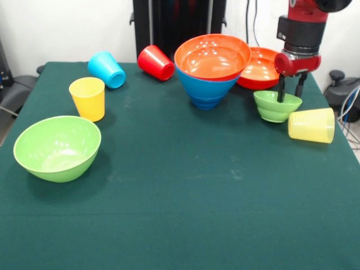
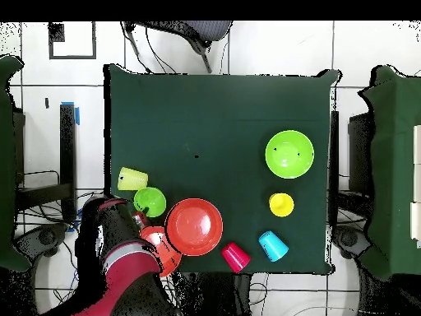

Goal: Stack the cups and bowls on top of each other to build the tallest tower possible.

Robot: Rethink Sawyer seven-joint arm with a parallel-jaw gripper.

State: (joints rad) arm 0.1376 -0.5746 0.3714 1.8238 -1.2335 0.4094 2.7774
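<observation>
My gripper (image 1: 290,89) hangs over the small green bowl (image 1: 277,107) at the right. One finger reaches down inside the bowl and the other stands behind its far rim, with a gap between them. The tower (image 1: 212,58) is an orange-red bowl nested in the big blue bowl (image 1: 206,89). A second orange-red bowl (image 1: 262,67) lies behind it. The ribbed pale yellow cup (image 1: 311,125) lies on its side next to the small green bowl. The yellow cup (image 1: 88,99) stands upright. The light blue cup (image 1: 107,70) and the red cup (image 1: 156,62) lie on their sides. The big green bowl (image 1: 57,147) sits at the near left. No small dark blue bowl shows on its own.
The table's right edge (image 1: 344,140) runs close to the pale yellow cup. In the overhead view the arm (image 2: 123,247) covers part of the second orange-red bowl (image 2: 167,253), next to the small green bowl (image 2: 150,201). Chairs and cables stand round the table.
</observation>
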